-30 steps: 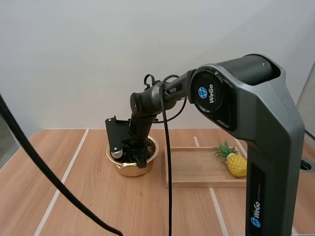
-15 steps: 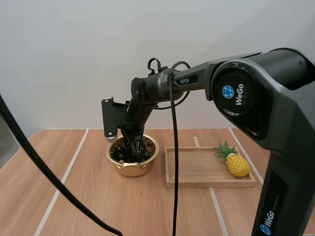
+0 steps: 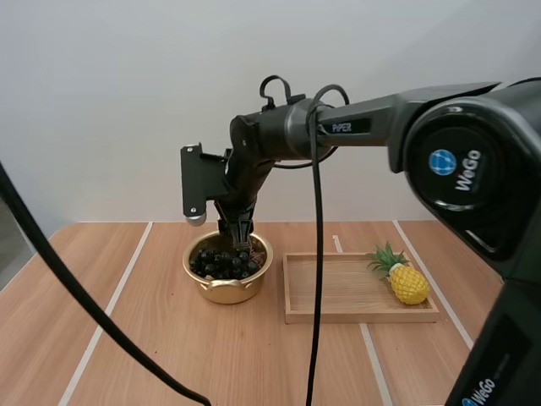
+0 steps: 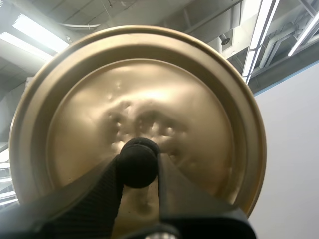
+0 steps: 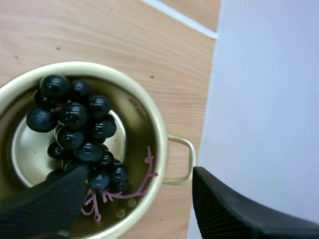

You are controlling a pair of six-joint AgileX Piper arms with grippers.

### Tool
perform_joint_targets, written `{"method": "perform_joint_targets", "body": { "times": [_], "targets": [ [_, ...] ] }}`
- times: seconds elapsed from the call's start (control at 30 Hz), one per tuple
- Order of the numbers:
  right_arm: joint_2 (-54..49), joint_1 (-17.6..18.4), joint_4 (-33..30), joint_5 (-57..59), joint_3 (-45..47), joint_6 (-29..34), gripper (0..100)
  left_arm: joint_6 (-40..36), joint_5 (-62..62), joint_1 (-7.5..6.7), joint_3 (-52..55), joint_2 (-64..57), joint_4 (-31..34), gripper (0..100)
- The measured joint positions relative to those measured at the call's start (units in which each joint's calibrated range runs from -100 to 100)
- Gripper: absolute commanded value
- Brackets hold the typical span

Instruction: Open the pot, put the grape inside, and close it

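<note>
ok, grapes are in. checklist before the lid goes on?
1. grapes inside the pot: ok.
2. right gripper open, grapes released: ok.
3. right gripper out of the lid's path: not ok, it hangs right over the pot.
4. left gripper shut on the lid, by its knob: ok.
5. grapes sit below the pot's rim so the lid can seat: cannot tell.

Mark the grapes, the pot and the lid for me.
grapes [image 5: 74, 115]: right wrist view, on a berry mid-bunch.
pot [image 5: 147, 119]: right wrist view, on its inner wall.
lid [image 4: 164, 94]: left wrist view, on its dimpled gold face.
</note>
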Motion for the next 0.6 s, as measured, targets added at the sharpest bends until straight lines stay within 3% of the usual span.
{"method": "perform_joint_targets", "body": {
  "times": [0.37, 0.6],
  "targets": [
    [-14.66, -2.66, 0.0, 2.2, 0.0, 13.56, 100, 0.0, 0.0, 0.0, 0.0, 0.0, 0.0, 0],
    [-24.68, -6.43, -0.77, 12.78, 0.0, 20.87, 100, 0.0, 0.0, 0.0, 0.0, 0.0, 0.0, 0]
  ]
}}
